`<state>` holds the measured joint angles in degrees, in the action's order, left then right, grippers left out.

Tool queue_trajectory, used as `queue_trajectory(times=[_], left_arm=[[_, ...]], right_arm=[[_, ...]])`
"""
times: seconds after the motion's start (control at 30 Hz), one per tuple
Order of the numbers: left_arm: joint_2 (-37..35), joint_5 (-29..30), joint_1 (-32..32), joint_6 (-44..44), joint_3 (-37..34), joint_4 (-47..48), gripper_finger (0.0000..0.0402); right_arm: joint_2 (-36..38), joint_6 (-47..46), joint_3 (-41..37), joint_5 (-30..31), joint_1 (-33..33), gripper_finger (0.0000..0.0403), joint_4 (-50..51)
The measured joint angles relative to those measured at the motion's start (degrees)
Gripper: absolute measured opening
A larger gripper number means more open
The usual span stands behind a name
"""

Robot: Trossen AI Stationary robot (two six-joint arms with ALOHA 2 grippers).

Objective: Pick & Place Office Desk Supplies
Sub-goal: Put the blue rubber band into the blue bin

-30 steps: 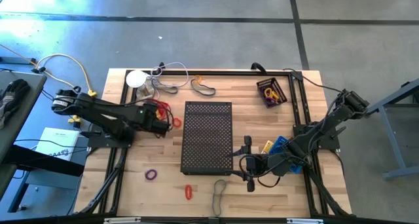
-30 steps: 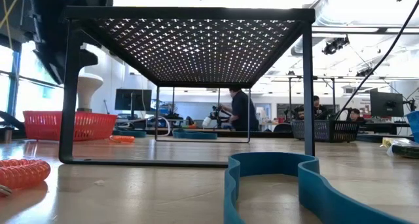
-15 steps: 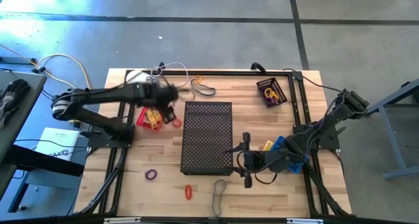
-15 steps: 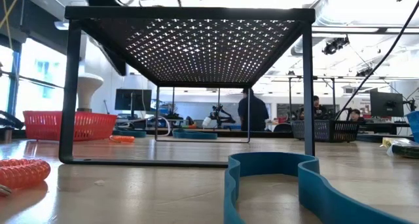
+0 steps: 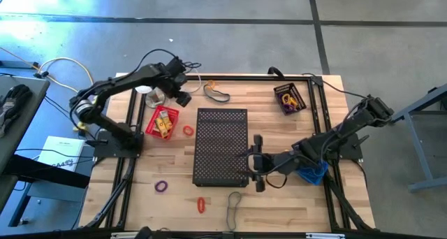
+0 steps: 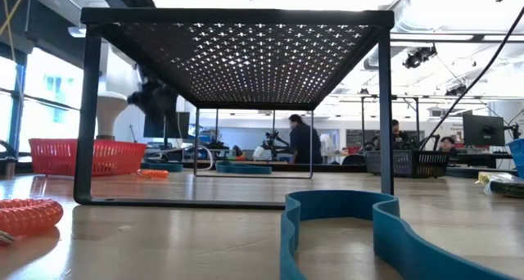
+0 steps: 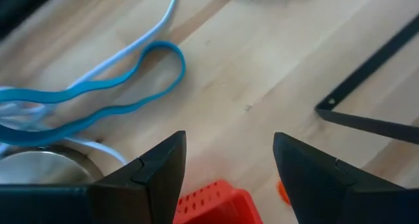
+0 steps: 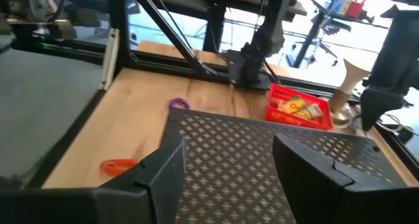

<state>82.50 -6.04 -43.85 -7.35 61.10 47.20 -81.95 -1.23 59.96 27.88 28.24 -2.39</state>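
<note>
From above: left gripper (image 5: 183, 92) raised over the far left of the counter (image 5: 174, 197), beside the white round disc (image 5: 145, 84) and just beyond the red basket (image 5: 161, 122) with yellow pieces inside; jaws spread wide, nothing held. Right gripper (image 5: 255, 163) raised at the right edge of the black perforated stand (image 5: 221, 145), jaws apart and empty. Red loop (image 5: 188, 131) between basket and stand; purple loop (image 5: 161, 186), orange loop (image 5: 201, 205) and a dark band (image 5: 234, 203) along the near edge; another band (image 5: 217, 93) at the far edge; a dark tray (image 5: 290, 98) with purple and yellow items far right. At counter level: stand (image 6: 237, 34) overhead, blue-tinted band (image 6: 360, 231) near, coiled orange loop (image 6: 29, 216) at left, red basket (image 6: 86, 156) behind it, people in the room beyond. Left wrist: two dark fingers (image 7: 157, 178) well apart over bare wood, band (image 7: 98, 106) ahead, basket corner (image 7: 213, 201) between. Right wrist: fingers (image 8: 154, 178) parted over the stand (image 8: 275, 158), purple loop (image 8: 178, 104), orange loop (image 8: 118, 165), basket (image 8: 300, 107) beyond.
</note>
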Motion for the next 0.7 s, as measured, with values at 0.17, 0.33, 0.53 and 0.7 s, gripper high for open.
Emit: queue_trajectory(times=[0.17,0.33,0.53,0.7], left_arm=[[4.29,0.09,0.33,-1.25,0.0,-1.71,0.0223],[7.33,0.04,1.29,-1.26,0.0,-5.44,0.0223],[9.97,0.75,1.69,-3.21,0.0,-7.93,0.0223],[11.94,1.85,1.69,-3.37,-0.02,-8.64,0.0223]], right_arm=[[0.0,0.0,0.0,0.02,-1.57,0.0217,0.93],[0.0,0.0,0.0,0.01,-2.46,0.0217,2.25],[0.0,0.0,0.0,-2.83,-2.42,0.0217,2.33],[0.0,0.0,0.0,-6.02,-2.4,0.0217,2.29]])
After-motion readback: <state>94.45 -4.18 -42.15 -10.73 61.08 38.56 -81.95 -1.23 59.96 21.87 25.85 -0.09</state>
